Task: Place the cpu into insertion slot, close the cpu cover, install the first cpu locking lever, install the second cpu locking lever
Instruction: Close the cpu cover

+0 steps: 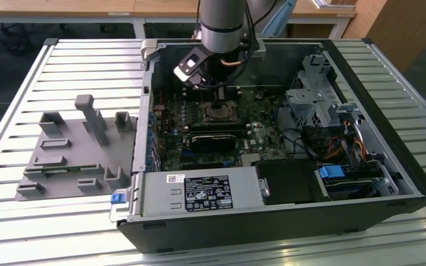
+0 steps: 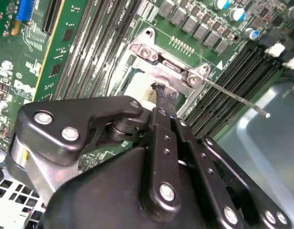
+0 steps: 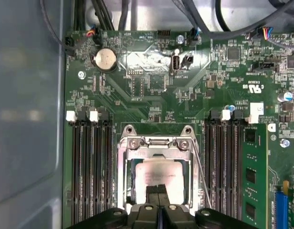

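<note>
The cpu [image 3: 158,174] was seen seated in the insertion slot [image 1: 217,113] on the motherboard [image 3: 147,95], so the first step was judged done. The cpu cover [image 3: 156,143] appeared to be laid down around it, its window framing the metal top. The gripper [image 3: 158,193] was held with fingers pressed together, nothing pinched, tips at the cover's edge. A thin locking lever [image 2: 237,99] was seen standing free beside the socket; both lever steps were judged left.

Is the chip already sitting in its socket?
Yes, the cpu lies flat inside the insertion slot, framed by its silver rim.
</note>
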{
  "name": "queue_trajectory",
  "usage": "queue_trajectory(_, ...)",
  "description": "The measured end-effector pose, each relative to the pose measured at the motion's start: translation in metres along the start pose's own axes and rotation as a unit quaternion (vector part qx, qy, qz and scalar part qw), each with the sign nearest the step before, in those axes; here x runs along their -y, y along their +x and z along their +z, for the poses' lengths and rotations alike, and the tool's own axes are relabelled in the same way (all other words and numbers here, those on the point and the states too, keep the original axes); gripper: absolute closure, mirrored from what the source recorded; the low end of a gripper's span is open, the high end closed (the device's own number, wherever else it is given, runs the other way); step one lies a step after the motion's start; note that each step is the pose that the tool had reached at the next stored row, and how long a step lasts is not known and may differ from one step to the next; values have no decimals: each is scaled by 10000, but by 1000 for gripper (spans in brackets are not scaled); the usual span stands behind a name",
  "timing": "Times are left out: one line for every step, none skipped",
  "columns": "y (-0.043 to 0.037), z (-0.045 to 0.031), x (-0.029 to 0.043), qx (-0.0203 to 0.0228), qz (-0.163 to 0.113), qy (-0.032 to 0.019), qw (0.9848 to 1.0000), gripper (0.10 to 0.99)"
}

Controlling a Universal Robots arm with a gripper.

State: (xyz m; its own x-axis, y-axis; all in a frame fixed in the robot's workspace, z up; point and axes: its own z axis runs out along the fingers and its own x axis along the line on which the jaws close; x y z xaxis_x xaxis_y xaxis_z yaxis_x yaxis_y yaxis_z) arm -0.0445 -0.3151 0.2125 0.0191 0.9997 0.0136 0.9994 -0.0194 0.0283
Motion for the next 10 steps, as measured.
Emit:
queue_trajectory(0,0,-7,0,0,1,10000,980)
queue_trajectory(0,0,-17,1,0,2,10000,980)
queue_trajectory(1,1,-26,1,0,2,10000,980)
queue_trajectory(1,1,-35,1,0,3,10000,980)
queue_trajectory(1,1,-46,0,0,3,10000,980)
queue_trajectory(1,1,-54,0,0,3,10000,980)
queue_trajectory(1,1,-62,1,0,3,10000,980)
queue_trajectory(1,2,-69,1,0,3,10000,980)
queue_trajectory(1,2,-76,0,0,3,10000,980)
queue_trajectory(2,2,-82,1,0,3,10000,980)
